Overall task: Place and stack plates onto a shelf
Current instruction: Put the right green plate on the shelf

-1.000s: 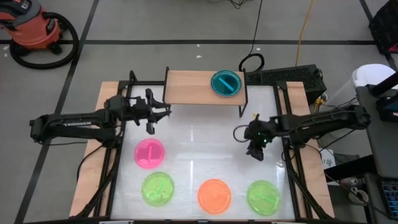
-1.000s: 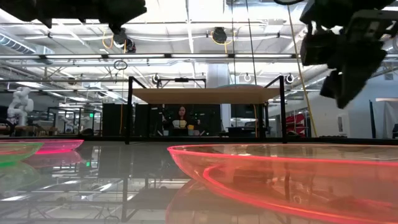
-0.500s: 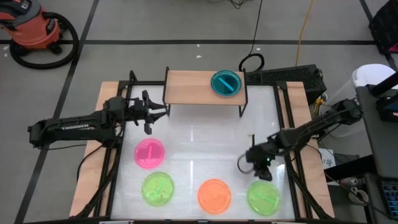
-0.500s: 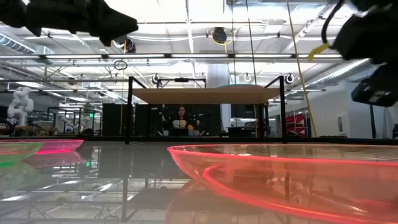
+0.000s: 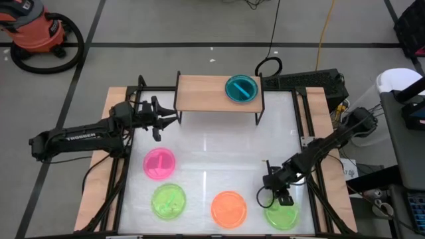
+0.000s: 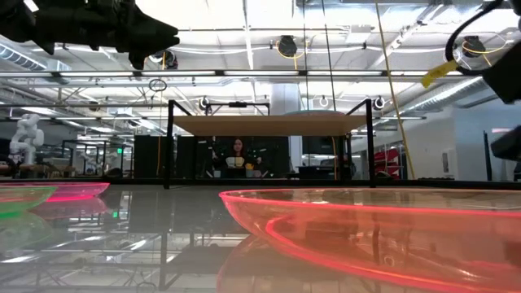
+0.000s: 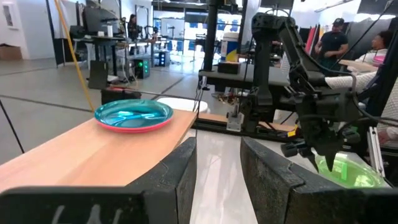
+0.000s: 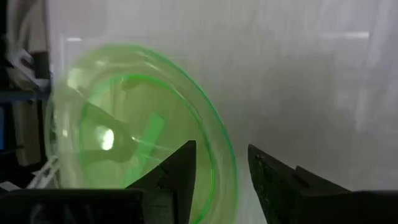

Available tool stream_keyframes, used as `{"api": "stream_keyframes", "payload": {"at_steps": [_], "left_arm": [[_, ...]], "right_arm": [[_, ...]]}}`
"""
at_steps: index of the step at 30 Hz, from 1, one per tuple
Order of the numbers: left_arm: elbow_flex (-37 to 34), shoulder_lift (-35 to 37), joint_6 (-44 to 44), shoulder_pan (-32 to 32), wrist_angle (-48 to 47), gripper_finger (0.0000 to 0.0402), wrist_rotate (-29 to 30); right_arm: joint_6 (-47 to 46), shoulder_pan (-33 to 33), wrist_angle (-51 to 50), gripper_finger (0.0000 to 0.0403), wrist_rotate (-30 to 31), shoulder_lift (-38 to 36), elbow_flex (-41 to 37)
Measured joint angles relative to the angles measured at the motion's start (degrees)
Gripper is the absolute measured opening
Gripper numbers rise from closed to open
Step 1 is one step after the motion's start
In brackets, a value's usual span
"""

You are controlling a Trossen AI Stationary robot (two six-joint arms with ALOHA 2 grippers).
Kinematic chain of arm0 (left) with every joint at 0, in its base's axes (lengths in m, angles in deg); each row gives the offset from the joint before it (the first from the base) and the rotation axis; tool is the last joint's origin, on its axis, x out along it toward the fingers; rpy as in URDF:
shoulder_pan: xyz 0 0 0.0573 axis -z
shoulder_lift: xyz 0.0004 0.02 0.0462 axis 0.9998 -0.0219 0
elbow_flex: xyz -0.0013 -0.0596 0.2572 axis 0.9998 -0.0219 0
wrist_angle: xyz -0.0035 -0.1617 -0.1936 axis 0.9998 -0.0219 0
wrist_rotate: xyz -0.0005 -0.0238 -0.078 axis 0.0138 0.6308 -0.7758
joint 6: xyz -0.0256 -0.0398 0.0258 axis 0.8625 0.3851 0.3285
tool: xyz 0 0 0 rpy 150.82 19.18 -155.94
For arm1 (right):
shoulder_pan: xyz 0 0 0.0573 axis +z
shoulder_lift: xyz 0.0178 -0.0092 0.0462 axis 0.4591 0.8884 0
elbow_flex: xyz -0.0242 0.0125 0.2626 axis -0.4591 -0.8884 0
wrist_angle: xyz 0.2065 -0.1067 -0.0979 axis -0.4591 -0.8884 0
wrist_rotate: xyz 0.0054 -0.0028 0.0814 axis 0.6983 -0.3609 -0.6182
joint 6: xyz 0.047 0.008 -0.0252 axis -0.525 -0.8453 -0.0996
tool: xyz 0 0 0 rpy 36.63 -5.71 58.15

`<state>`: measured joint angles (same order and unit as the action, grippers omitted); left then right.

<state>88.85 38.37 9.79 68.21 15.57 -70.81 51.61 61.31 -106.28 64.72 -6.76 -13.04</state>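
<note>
Green plate (image 5: 282,214) under right hand (image 5: 281,195)

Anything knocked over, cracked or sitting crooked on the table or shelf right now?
Nothing stands out. The blue plate lies flat on the shelf; the pink, orange and two green plates sit flat on the table. The right gripper hangs open-jawed over the right green plate.

The table (image 5: 212,149) presents a glossy white top framed by light-wood side boards; the shelf (image 5: 199,94) stands at its far edge on thin black legs; a blue plate (image 5: 242,89) rests at the right end of the shelf board; directly on the table lie a pink plate (image 5: 159,163), a green plate (image 5: 168,201), an orange plate (image 5: 229,208) and a second green plate (image 5: 284,214), the last three forming a near row.
</note>
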Motion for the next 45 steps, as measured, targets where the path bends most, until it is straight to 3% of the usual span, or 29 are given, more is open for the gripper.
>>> {"api": "stream_keyframes", "payload": {"at_steps": [10,22,32,39,45], "left_arm": [[0.00,0.00,0.85,0.00,-0.15,0.0129,0.02],[0.00,0.00,1.11,0.00,-0.18,0.0129,0.02],[0.00,0.00,1.31,0.00,-0.13,0.0129,0.06],[0.00,0.00,1.58,0.00,-0.11,0.0129,0.11],[0.00,0.00,1.72,0.00,0.25,0.0129,0.13]], "right_arm": [[-3.27,1.42,0.10,0.0112,1.83,1.43,0.08],[-3.22,1.40,-0.54,0.0007,4.58,-0.36,-0.02],[-1.00,-0.74,-1.20,0.0000,4.56,-1.12,-0.02],[-0.65,-3.11,-7.41,0.0000,4.90,-9.52,0.57],[1.58,-6.79,-8.59,0.0000,13.07,-19.73,3.02]]}}
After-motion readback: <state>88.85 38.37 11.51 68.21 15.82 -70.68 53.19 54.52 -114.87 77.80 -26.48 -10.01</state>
